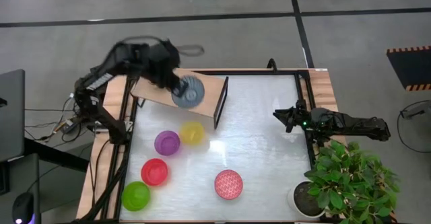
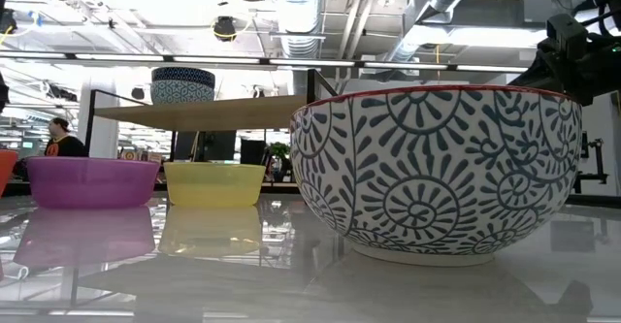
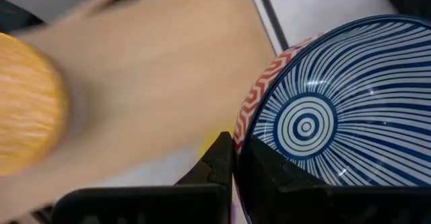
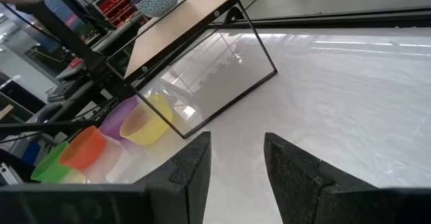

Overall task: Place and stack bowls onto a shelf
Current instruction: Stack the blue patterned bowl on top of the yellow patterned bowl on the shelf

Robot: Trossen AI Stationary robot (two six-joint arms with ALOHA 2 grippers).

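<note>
The wooden shelf (image 1: 156, 89) stands at the table's far left. My left gripper (image 3: 234, 162) reaches over it and is shut on a blue-grey radial bowl (image 3: 330, 116) that has a red-orange zigzag outer wall. This bowl is held in the air above the shelf. A blurred gold-orange bowl (image 3: 27, 109) shows beside it. Purple (image 1: 167, 142), yellow (image 1: 192, 132), red (image 1: 154, 171), green (image 1: 135, 195) and pink-red (image 1: 228, 183) bowls sit on the table. My right gripper (image 4: 236, 150) waits open at the table's right edge. My left gripper pinches the rim of the bowl: one finger stands inside it and the other outside. The fingers come from above, on the bowl's far-left side.
The shelf's dark end panel (image 1: 221, 103) stands on the table to the right of the held bowl. A potted plant (image 1: 350, 180) fills the near right corner. The pink-red bowl's patterned outer wall (image 2: 437, 168) fills the low view. Bare tabletop (image 1: 269, 136) lies between the shelf and my right arm.
</note>
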